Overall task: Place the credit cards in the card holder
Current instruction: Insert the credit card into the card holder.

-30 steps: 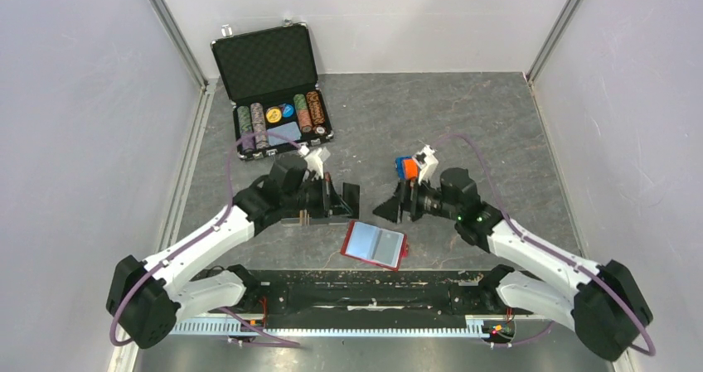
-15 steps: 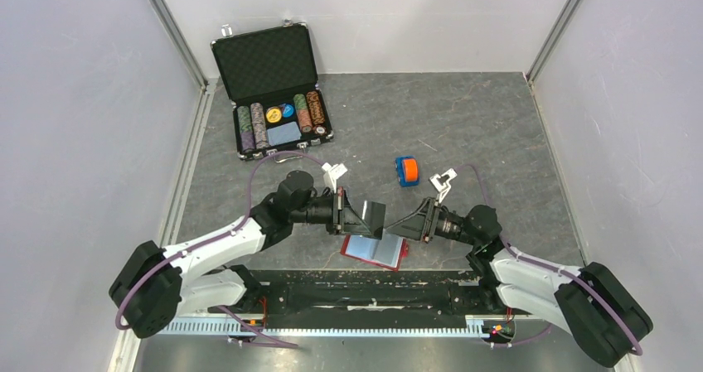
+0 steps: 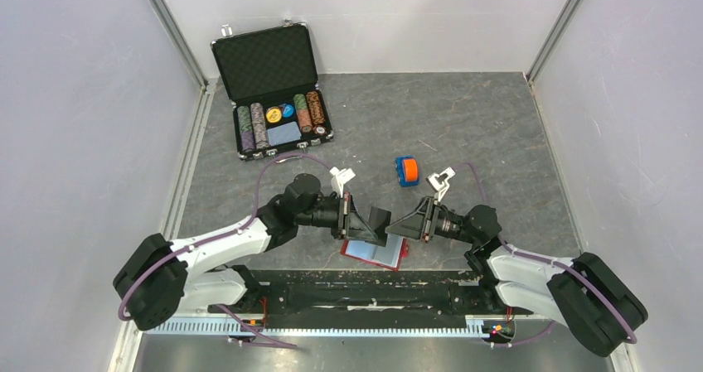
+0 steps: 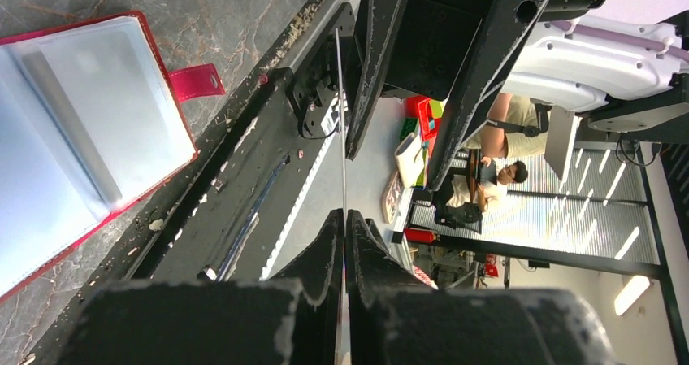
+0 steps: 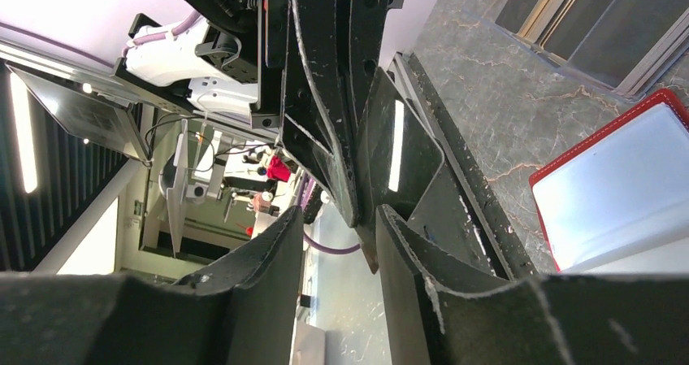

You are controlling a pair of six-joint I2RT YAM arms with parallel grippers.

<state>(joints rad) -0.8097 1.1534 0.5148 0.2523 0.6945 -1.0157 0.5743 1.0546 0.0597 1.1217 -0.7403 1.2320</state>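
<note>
Swung inward since earlier, now meeting mid-air at 6 o'clock of surface (image 3: 497, 140), over open red wallet (image 3: 373, 251). Thin dark credit card (image 3: 378, 219) pinched in left claw (image 4: 344, 219); right claw (image 5: 340, 215) half-open astride its free edge. Handover step, likely; next: close right, then release left. Card holder spotted: the red wallet.

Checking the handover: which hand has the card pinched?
The left hand, shut on the card's edge; the right hand's jaws stand apart.

Matt grey worktop (image 3: 464, 123) with a marbled stone look. Red wallet (image 4: 89, 129) with smooth, glossy clear plastic sleeves. Thin credit card (image 5: 414, 178) with a sheen. Scuffed matt black plastic fingers (image 5: 244, 292).
</note>
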